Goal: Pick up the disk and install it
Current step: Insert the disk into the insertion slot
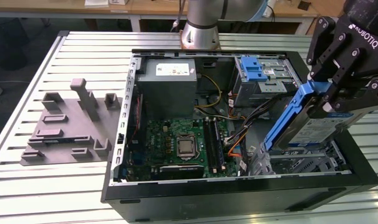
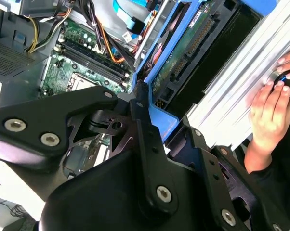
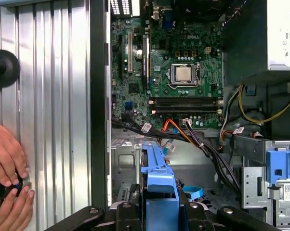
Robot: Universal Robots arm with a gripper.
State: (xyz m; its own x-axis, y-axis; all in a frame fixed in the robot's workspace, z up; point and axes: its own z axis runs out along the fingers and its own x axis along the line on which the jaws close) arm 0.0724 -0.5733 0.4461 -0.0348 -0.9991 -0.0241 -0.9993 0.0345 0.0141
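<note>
Above the open computer case (image 1: pixel 239 193), at the exterior view's right, the gripper (image 1: pixel 338 100) is clamping the disk (image 1: pixel 319 129) by its blue-railed edges and holding it tilted over the metal bay beside the motherboard (image 1: pixel 183 144). Along the case's far wall, the drive cage (image 1: pixel 261 74) with its blue latch and the power supply (image 1: pixel 170 84) are sitting side by side. In the first wrist view, a person's hands (image 3: pixel 7 163) are cupping a small black object on the slatted table (image 3: pixel 53 72).
</note>
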